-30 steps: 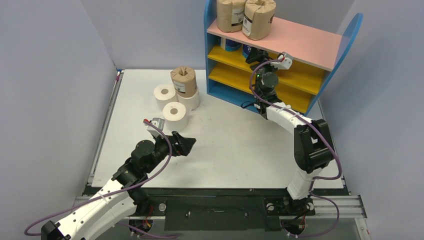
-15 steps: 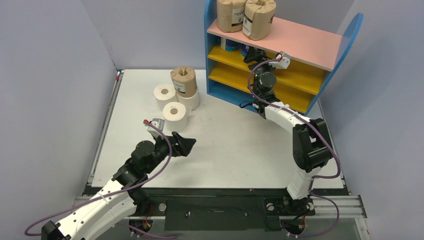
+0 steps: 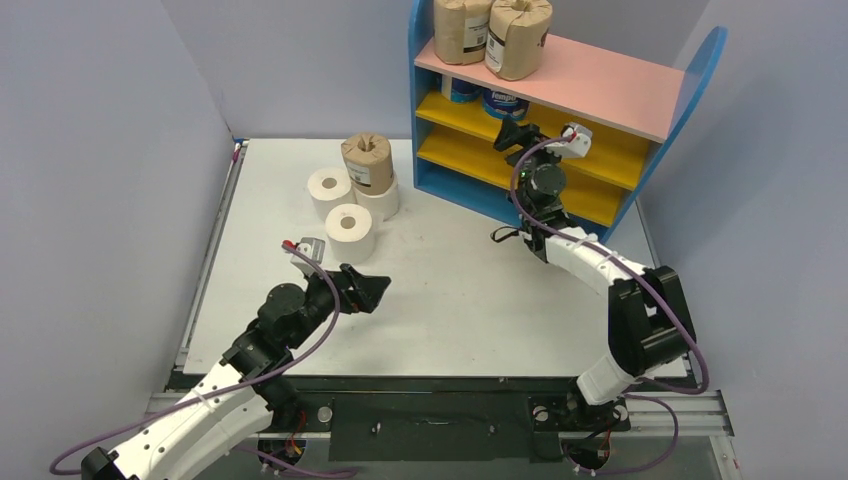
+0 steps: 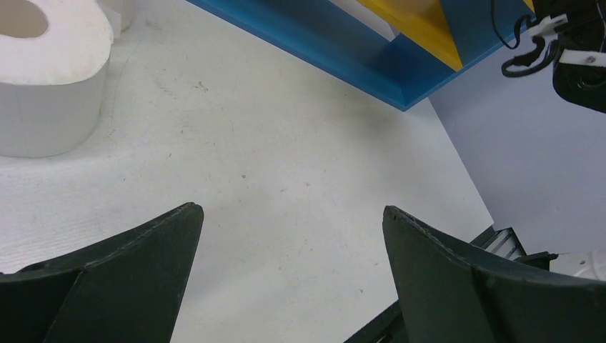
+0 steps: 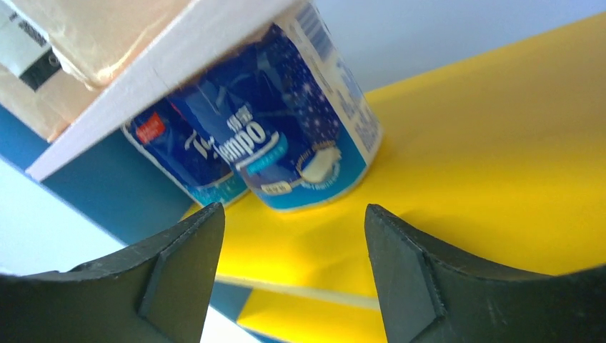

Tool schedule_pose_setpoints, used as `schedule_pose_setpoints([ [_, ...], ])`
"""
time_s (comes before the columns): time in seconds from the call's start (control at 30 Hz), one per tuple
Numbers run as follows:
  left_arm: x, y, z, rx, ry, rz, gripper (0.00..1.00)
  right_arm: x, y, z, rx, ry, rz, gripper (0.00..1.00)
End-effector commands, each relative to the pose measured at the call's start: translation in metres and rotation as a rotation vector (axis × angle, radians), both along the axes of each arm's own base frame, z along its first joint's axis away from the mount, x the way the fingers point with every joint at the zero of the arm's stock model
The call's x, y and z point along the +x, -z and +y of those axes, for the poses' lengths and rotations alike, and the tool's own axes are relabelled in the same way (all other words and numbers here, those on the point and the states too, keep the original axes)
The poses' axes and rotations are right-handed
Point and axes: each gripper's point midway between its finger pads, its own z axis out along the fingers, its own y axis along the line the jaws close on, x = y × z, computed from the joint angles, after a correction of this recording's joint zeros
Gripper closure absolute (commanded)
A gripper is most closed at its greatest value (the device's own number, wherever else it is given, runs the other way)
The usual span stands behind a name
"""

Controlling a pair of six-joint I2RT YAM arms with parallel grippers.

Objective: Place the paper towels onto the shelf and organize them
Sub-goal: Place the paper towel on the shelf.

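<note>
- As it hangs just in front of the shelf (image 3: 702,70), the right end effector (image 5: 293,214) has its jaws well apart with nothing between them.
- Just past its fingertips, and clear of them, a Tempo roll (image 5: 307,136) stands upright on the upper yellow board (image 5: 500,143).
- A second Tempo roll (image 5: 175,161) touches the first on its left, by the blue side panel (image 5: 86,182).
- Above them, two brown rolls (image 3: 462,30) stand side by side at the left end of the pink board (image 3: 620,95).
- Well above the near left of the surface (image 3: 470,300), the left end effector (image 3: 375,287) is spread wide and empty, pointing right.
- Beyond it, well apart from the shelf, four rolls cluster together: three white rolls (image 3: 350,230), with one brown roll (image 3: 366,160) seemingly perched on the far one.
- These rolls should be light and soft, so a hard squeeze would likely dent them.
- A gentle hold across the round wall at mid-height looks safest.
- Plain white ones are unwrapped and their loose sheet may snag, while wrapped ones are probably slicker.
- Nudging the perched brown roll could topple it, so it is best lifted straight up.
</note>
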Motion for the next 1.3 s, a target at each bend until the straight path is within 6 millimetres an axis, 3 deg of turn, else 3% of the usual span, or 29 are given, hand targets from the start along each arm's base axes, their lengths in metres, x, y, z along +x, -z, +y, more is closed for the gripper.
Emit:
schedule_pose_setpoints([
  [0.0,0.001,-0.014,0.002,-0.027,-0.008,-0.045,0.04,-0.034,-0.015,-0.001,-0.006,-0.064,-0.014,0.32],
  [0.1,0.003,-0.018,0.005,-0.023,-0.027,-0.053,0.04,-0.063,-0.031,-0.001,-0.005,-0.112,-0.023,0.32],
  [0.17,0.005,-0.022,0.008,-0.029,-0.045,-0.054,0.04,-0.081,-0.031,0.002,-0.018,-0.147,-0.003,0.32],
  [0.3,0.008,-0.014,0.015,-0.003,-0.096,0.004,0.04,-0.127,-0.013,0.014,-0.071,-0.207,0.051,0.32],
  [0.47,0.017,-0.019,0.027,0.007,-0.193,0.047,0.04,-0.184,0.019,0.049,-0.177,-0.325,0.138,0.32],
  [0.63,0.024,-0.018,0.040,0.014,-0.295,0.107,0.04,-0.220,0.054,0.056,-0.189,-0.362,0.263,0.32],
  [0.77,0.029,-0.019,0.054,0.042,-0.389,0.153,0.04,-0.234,0.091,0.057,-0.201,-0.364,0.371,0.31],
  [0.87,0.031,-0.016,0.062,0.074,-0.432,0.206,0.04,-0.238,0.119,0.059,-0.197,-0.369,0.433,0.25],
  [1.03,0.050,-0.020,0.077,0.083,-0.489,0.293,0.04,-0.235,0.146,0.060,-0.159,-0.339,0.527,0.17],
  [1.17,0.062,-0.012,0.085,0.079,-0.470,0.396,0.04,-0.236,0.158,0.063,-0.123,-0.361,0.521,0.17],
  [1.27,0.071,-0.006,0.100,0.080,-0.516,0.452,0.04,-0.233,0.173,0.053,-0.064,-0.355,0.537,0.17],
])
